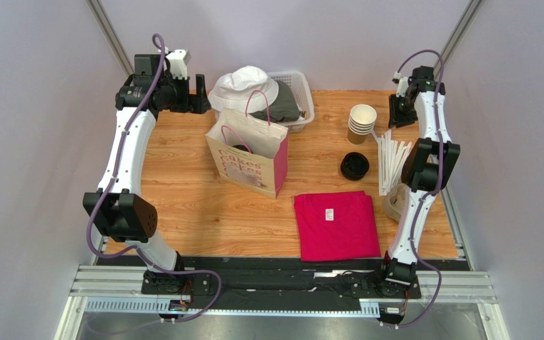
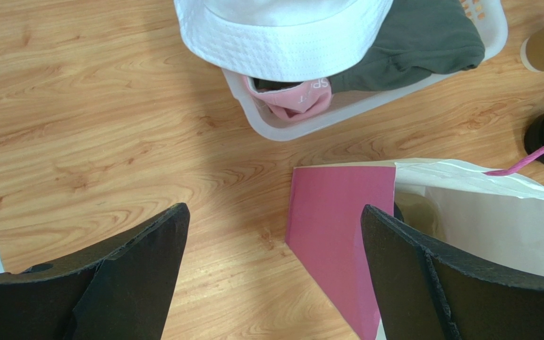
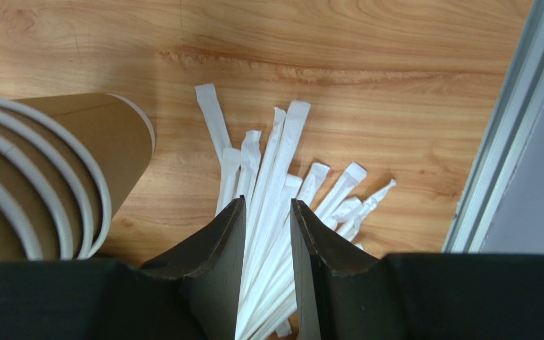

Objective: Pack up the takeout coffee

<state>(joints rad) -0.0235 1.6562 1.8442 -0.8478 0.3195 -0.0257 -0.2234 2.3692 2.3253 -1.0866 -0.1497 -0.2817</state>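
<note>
Coffee not plainly visible. Bag (image 1: 248,156) upright, mouth open for loading. Left gripper (image 2: 275,212) spread wide beside it; right gripper (image 3: 268,205) barely parted, empty, over straws (image 3: 292,134).

Light wood-grain tabletop (image 1: 182,212), black strip (image 1: 253,263) along its near edge, then a slotted aluminium rail (image 1: 289,283). Dull grey metal floor panel (image 1: 289,327) below the rail. Plain pale grey walls (image 1: 26,142) on left, back and right. Slanted metal corner posts (image 1: 112,35) at both back corners. Light soft and even, shadows faint.
</note>
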